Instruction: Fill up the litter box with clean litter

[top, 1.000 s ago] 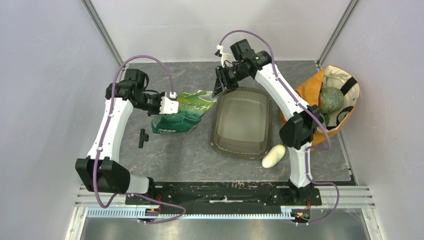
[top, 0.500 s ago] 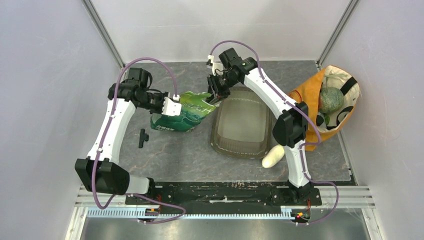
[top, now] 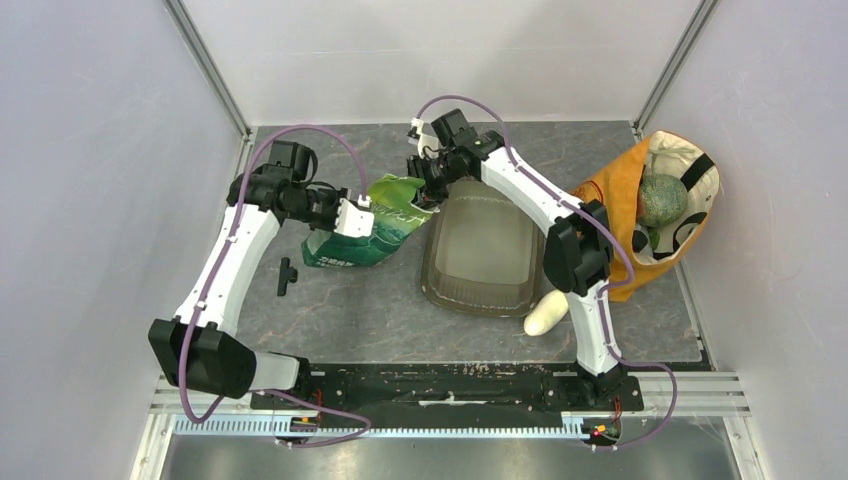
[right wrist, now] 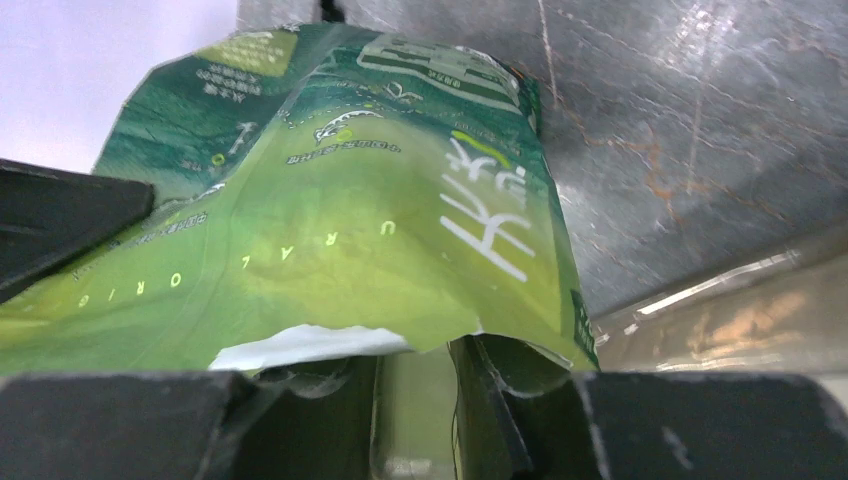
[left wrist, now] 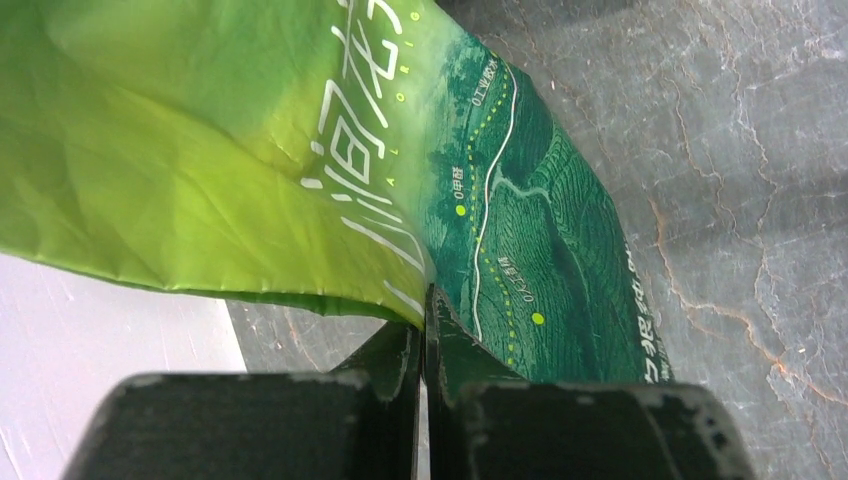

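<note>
The smoky translucent litter box (top: 486, 250) lies mid-table, and its rim (right wrist: 740, 320) shows at the right of the right wrist view. No clean litter shows. A green printed pouch (top: 368, 235) leans left of the tray with its torn top toward it. My left gripper (top: 356, 219) is shut on the pouch's left side, its tips (left wrist: 425, 300) pinching a fold of the pouch (left wrist: 250, 150). My right gripper (top: 426, 188) is at the pouch's torn mouth. Its jaws (right wrist: 415, 345) stand apart with the torn edge of the pouch (right wrist: 330, 200) lying across the fingertips.
An orange-and-cream fabric bag (top: 625, 190) holding a green round vegetable (top: 662, 200) stands at the right edge. A white oval vegetable (top: 547, 312) lies by the tray's near right corner. A small black part (top: 287, 275) lies left of the pouch. Grey walls close in the table.
My right arm swung left and down from above the tray's far corner to the pouch's torn top. My left gripper shifted slightly right with the pouch, tilting it toward the tray.
</note>
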`<control>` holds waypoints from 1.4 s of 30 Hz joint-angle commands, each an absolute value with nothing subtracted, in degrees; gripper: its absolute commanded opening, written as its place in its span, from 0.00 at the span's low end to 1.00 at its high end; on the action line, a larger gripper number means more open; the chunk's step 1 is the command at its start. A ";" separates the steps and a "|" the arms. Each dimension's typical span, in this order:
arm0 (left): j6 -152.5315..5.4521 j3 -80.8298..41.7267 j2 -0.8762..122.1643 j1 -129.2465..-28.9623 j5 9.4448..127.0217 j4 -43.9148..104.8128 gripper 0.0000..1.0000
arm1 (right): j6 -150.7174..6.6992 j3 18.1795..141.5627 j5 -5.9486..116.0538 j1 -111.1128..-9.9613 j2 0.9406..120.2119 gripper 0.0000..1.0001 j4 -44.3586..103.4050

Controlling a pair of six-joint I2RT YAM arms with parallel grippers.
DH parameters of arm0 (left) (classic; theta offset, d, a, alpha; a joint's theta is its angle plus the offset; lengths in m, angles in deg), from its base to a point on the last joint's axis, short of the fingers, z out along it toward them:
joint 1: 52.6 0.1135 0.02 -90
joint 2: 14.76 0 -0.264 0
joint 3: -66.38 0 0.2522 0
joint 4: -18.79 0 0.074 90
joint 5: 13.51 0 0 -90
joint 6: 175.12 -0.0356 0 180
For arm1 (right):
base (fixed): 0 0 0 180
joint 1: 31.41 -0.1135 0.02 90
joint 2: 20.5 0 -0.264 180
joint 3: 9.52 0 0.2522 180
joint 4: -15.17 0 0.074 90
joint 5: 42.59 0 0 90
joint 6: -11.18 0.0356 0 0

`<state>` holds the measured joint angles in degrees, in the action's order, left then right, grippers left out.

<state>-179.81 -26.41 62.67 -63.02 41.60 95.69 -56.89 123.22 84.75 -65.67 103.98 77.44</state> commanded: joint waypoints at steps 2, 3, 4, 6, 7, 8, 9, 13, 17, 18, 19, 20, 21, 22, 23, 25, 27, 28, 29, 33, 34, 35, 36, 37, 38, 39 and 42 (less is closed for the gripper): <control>-177.40 -24.58 61.46 -64.21 38.12 89.00 0.02 | -46.03 116.10 101.07 -66.11 102.48 0.00 57.64; -177.23 -24.47 61.57 -64.21 38.29 88.66 0.02 | -44.87 115.70 102.17 -65.88 102.08 0.00 56.17; -176.99 -24.53 61.83 -64.16 38.43 88.31 0.02 | -43.84 115.56 103.10 -65.70 101.79 0.00 54.80; -176.09 -24.99 62.27 -64.04 38.48 87.67 0.02 | -41.16 114.35 105.22 -65.20 100.76 0.00 51.45; -176.00 -25.04 62.54 -63.90 38.59 87.53 0.02 | -39.37 113.27 105.76 -64.93 100.09 0.00 49.13; -175.71 -25.23 62.67 -63.74 38.70 87.06 0.02 | -38.11 112.04 106.22 -64.51 99.04 0.00 47.45; -175.30 -25.38 62.86 -63.60 38.86 86.62 0.02 | -36.67 110.87 106.53 -64.10 98.26 0.00 45.42; -173.35 -26.56 63.35 -62.65 37.79 85.45 0.02 | -33.97 107.18 107.33 -61.70 95.09 0.00 42.86; -173.20 -26.51 63.24 -62.28 36.39 84.70 0.02 | -33.38 102.45 107.35 -59.12 91.27 0.00 42.12; -173.50 -26.27 63.20 -62.27 36.12 84.64 0.02 | -32.98 101.20 107.40 -58.26 90.32 0.00 41.67; -173.81 -26.06 63.22 -62.28 35.91 84.58 0.02 | -32.63 100.29 107.42 -57.61 89.50 0.00 41.42; -173.95 -25.96 63.47 -62.19 35.82 84.66 0.02 | -32.59 99.38 107.41 -56.80 88.70 0.00 41.62; -174.11 -25.96 63.67 -62.19 35.74 84.65 0.02 | -32.55 98.53 107.43 -56.12 88.05 0.00 41.63; -174.36 -25.96 63.96 -62.20 35.71 84.67 0.02 | -32.70 97.25 107.35 -55.40 87.20 0.00 41.75; -174.45 -26.10 64.31 -62.19 35.56 84.65 0.02 | -33.04 96.41 107.22 -54.81 86.47 0.00 42.08; -174.02 -26.67 65.00 -62.18 35.32 84.20 0.02 | -34.31 94.55 107.32 -53.61 85.23 0.00 43.74; -173.44 -27.48 65.71 -62.18 34.95 83.88 0.02 | -34.68 92.52 107.53 -52.37 83.91 0.00 44.00; -173.44 -27.90 66.02 -62.18 34.92 83.89 0.02 | -34.86 91.80 107.72 -51.82 83.30 0.00 44.04; -173.66 -28.10 66.36 -62.18 34.92 83.88 0.02 | -34.88 90.90 108.00 -51.21 82.71 0.00 44.09; -174.30 -28.68 67.37 -62.19 34.92 83.93 0.02 | -35.23 88.28 108.83 -48.89 80.31 0.00 43.96; -174.44 -28.77 67.46 -62.18 34.64 83.86 0.02 | -35.18 87.60 108.85 -48.36 79.74 0.00 43.93; -174.67 -28.86 67.63 -62.18 34.38 83.84 0.02 | -35.22 87.05 108.88 -47.84 79.25 0.00 43.83; -174.91 -28.86 67.68 -62.18 34.18 83.83 0.02 | -35.23 86.43 108.85 -47.12 78.72 0.00 43.81; -175.02 -28.92 67.82 -62.18 33.98 83.85 0.02 | -35.11 85.81 108.80 -46.53 78.22 0.00 43.69; -175.01 -29.02 67.95 -62.18 33.76 83.83 0.02 | -34.91 85.12 108.81 -45.94 77.68 0.00 43.46; -175.01 -29.11 68.02 -62.18 33.55 83.79 0.02 | -34.73 84.58 108.78 -45.29 77.23 0.00 43.35; -175.70 -29.06 68.52 -62.18 33.43 83.63 0.02 | -34.36 82.77 108.94 -43.72 75.60 0.00 42.93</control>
